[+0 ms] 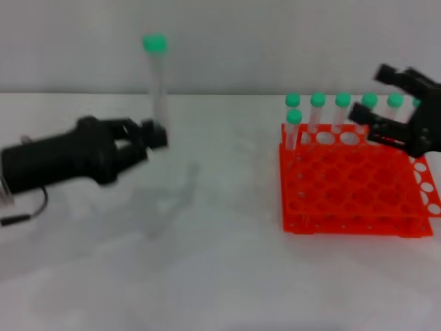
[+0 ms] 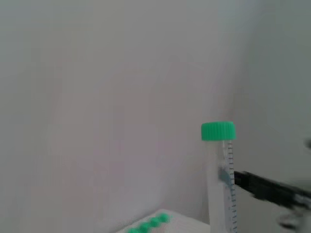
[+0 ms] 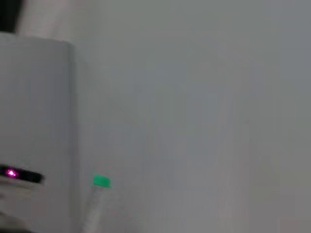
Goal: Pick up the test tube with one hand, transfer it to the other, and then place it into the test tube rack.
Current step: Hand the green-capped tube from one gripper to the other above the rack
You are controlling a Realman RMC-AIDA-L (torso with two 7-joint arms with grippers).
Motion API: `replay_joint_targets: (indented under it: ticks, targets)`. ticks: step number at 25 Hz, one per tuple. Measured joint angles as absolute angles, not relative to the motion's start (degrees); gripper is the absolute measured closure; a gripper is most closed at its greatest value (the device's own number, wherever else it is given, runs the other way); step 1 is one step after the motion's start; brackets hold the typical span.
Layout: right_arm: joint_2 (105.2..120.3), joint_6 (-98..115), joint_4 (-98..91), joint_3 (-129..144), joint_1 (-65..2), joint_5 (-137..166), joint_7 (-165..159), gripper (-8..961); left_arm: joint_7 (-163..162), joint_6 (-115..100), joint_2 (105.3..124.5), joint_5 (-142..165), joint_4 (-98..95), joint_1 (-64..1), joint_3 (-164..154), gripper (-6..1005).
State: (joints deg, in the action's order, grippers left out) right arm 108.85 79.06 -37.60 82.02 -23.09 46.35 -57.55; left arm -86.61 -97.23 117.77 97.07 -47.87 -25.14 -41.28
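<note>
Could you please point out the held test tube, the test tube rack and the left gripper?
test tube [image 1: 158, 89], head view, clear body.
test tube rack [image 1: 348, 186], head view, orange top grid.
left gripper [image 1: 157, 134], head view, fingertips at the tube.

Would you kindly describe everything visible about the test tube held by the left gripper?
The test tube is a slim clear plastic tube with a round green cap on top and printed graduation marks down its side. It stands upright above the white table, well left of the orange rack, gripped near its lower end by the left gripper. Nothing else touches it.

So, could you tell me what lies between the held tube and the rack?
Nothing: in the head view, only bare white table separates the tube in the left gripper from the rack.
</note>
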Motion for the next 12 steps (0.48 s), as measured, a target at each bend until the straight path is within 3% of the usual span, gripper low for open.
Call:
replay_joint_targets:
  ticks: [2, 12]
  targets:
    - [108.82, 80.9, -37.3, 82.0, -25.1, 48.8, -61.8, 83, -82.7, -99.0, 118.64, 97.7, -47.7, -24.5, -41.8, 815]
    - [110.59, 86.4, -37.0, 82.6, -30.2, 57.3, -70.5, 83, -80.9, -98.8, 118.79, 99.8, -46.5, -25.6, -48.6, 815]
